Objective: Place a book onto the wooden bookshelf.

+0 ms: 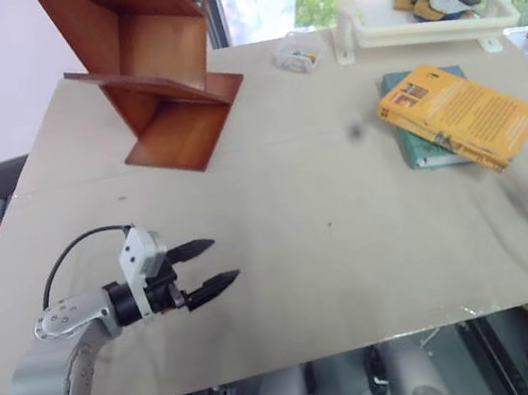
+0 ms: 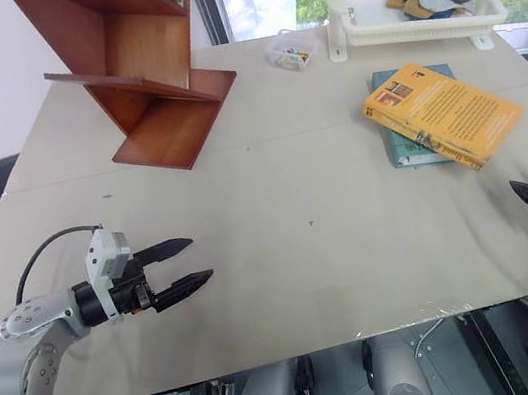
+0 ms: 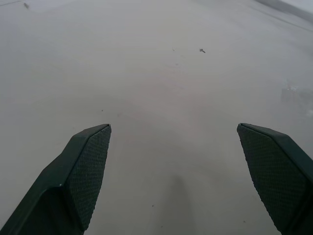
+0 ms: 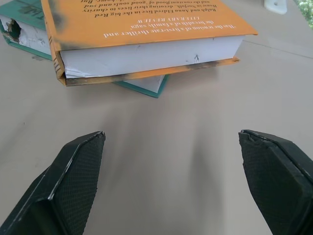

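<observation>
A: Far left, wooden bookshelf (image 1: pixel 156 68) on the table (image 1: pixel 302 242). Left gripper (image 1: pixel 217 266)?
B: Fingers spread, holding nothing, over bare tabletop.
A: The book (image 1: pixel 460 114)?
B: Flat atop a teal book (image 1: pixel 426 152), right side. Right gripper (image 4: pixel 171 181) spread, just short of it.

Your left hand (image 1: pixel 210 265) hovers at the near left, its arm bent in from the near-left corner, fingers spread wide and empty, pointing right. Your right hand (image 4: pixel 171 183) sits at the near right edge, fingers wide apart, holding nothing.
</observation>
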`<action>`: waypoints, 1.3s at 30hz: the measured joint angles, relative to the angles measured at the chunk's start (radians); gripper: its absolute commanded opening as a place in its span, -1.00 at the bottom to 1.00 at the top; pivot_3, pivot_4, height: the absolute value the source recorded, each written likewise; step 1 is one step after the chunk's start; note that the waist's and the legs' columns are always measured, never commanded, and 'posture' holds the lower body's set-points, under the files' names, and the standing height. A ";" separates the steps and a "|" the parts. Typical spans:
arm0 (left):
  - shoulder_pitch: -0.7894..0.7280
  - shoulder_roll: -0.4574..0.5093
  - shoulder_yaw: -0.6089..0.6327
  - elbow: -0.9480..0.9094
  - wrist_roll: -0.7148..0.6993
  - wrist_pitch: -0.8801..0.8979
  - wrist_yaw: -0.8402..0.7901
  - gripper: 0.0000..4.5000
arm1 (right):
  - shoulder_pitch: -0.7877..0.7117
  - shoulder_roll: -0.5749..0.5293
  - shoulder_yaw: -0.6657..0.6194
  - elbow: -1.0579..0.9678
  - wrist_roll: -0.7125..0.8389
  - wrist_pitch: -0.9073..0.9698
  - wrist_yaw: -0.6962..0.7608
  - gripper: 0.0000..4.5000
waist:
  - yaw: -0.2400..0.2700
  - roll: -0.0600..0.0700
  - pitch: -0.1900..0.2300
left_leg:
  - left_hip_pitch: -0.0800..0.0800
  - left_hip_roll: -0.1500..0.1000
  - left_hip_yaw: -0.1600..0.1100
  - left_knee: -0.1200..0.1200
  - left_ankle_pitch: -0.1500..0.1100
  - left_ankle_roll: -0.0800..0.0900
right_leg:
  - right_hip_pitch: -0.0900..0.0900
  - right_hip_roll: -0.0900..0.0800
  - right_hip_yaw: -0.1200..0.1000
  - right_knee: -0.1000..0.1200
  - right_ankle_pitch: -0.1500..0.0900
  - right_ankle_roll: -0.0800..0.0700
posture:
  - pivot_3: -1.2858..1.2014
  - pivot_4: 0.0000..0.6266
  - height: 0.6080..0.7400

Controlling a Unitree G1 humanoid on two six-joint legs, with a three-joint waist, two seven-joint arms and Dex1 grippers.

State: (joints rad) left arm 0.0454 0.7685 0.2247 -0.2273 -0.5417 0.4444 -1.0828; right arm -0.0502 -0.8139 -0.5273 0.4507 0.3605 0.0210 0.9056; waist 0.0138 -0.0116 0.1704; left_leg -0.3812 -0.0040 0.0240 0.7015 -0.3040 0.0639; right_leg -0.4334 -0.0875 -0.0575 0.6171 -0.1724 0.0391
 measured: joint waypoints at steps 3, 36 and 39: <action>0.009 0.000 0.001 -0.006 0.001 0.000 0.018 0.96 | -0.004 0.000 0.002 0.005 0.000 0.000 0.009 1.00 | 0.000 0.000 0.000 | 0.000 0.000 0.000 0.000 0.000 0.000 | 0.000 0.000 0.000 0.000 -0.001 0.001 | 0.03 -0.52 0.50; 0.032 -0.023 -0.024 -0.075 0.004 -0.011 0.085 0.96 | -0.202 -0.065 0.093 0.101 -0.116 0.125 -0.234 1.00 | -0.003 0.001 0.000 | 0.000 0.000 0.001 0.000 0.000 0.000 | 0.000 0.000 0.000 0.000 -0.001 0.001 | 0.03 -0.52 0.50; 0.025 -0.023 -0.023 -0.073 -0.003 -0.011 0.080 0.96 | -0.319 -0.062 0.120 0.142 -0.158 0.197 -0.359 1.00 | -0.003 0.001 0.000 | -0.001 0.000 0.001 0.000 0.000 0.000 | -0.002 0.000 0.001 0.000 0.001 -0.002 | 0.03 -0.52 0.50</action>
State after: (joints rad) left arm 0.0704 0.7457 0.2014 -0.3003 -0.5450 0.4332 -1.0025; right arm -0.3695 -0.8756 -0.4074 0.5930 0.2029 0.2177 0.5466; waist 0.0112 -0.0105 0.1706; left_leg -0.3820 -0.0039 0.0253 0.7015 -0.3038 0.0636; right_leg -0.4352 -0.0874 -0.0569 0.6173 -0.1712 0.0372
